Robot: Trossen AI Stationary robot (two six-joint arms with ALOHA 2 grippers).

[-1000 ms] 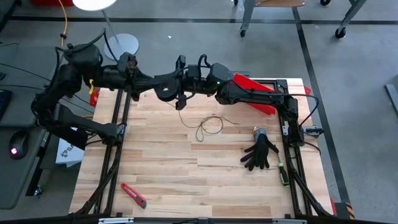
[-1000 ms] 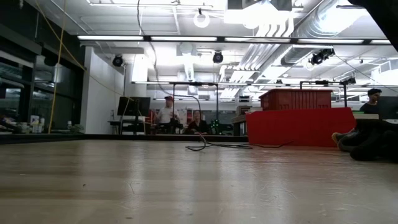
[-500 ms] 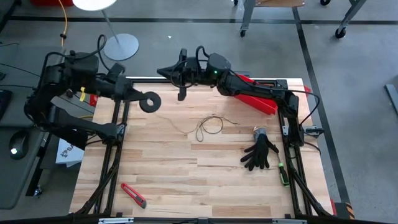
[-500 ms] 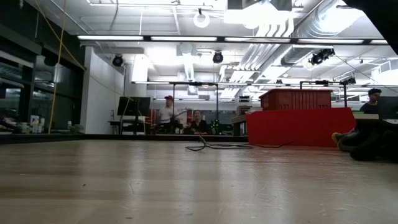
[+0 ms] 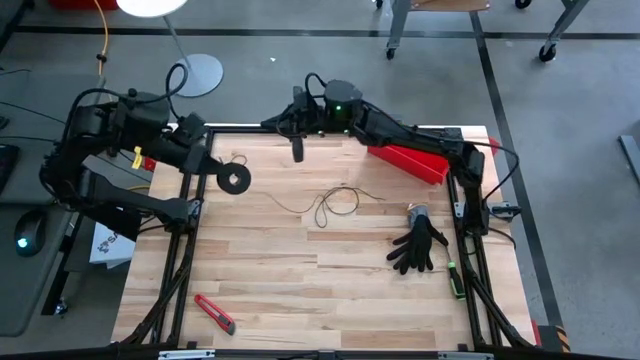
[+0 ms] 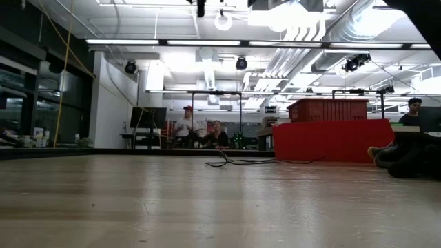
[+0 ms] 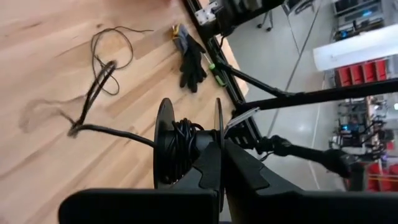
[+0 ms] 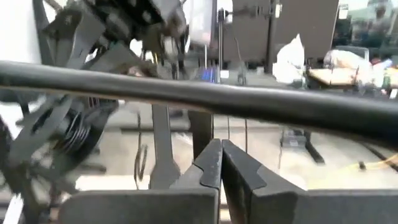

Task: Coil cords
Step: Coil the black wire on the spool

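Two arms are reaching in from the left and right sides of the wooden surface (image 5: 300, 290). Left tool (image 5: 222, 172) is hanging over the far left corner, its fingers (image 7: 208, 174) clamped together on the rim of the small black spool (image 5: 233, 179), holding it off the wood; the wrist view is showing dark windings (image 7: 181, 146) sitting between the spool's two discs. Thin cord (image 5: 335, 203) is trailing from the spool across to mid-surface, where it is lying in a few loose loops on the planks. Right tool (image 5: 297, 148) is hovering over the far edge near the middle, held roughly level, fingers (image 8: 219, 165) pressed together and gripping nothing. Red box (image 5: 410, 160) is sitting under the right arm at the far right. Black glove (image 5: 418, 246) is lying near the right edge. Red utility knife (image 5: 215, 313) is resting at the near left.
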